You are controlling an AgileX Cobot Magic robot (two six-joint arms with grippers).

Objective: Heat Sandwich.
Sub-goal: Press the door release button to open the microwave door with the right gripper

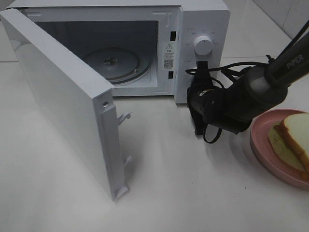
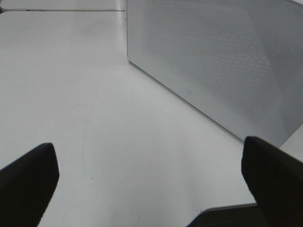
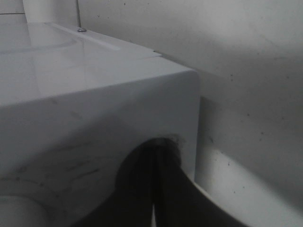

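Note:
The sandwich, white bread with tan crusts, lies on a round pink plate at the right edge of the table. The white microwave stands at the back with its door swung wide open toward the front left. Its glass turntable is bare. My right gripper is shut and empty, with its tips against the control panel just below the round knob. In the right wrist view its fingers are pressed together at the microwave's face. My left gripper is open over the bare table, facing the door's outer side.
The open door takes up the front left of the table. The right arm and its cables reach in from the right between the microwave and the plate. Bare white tabletop lies in front.

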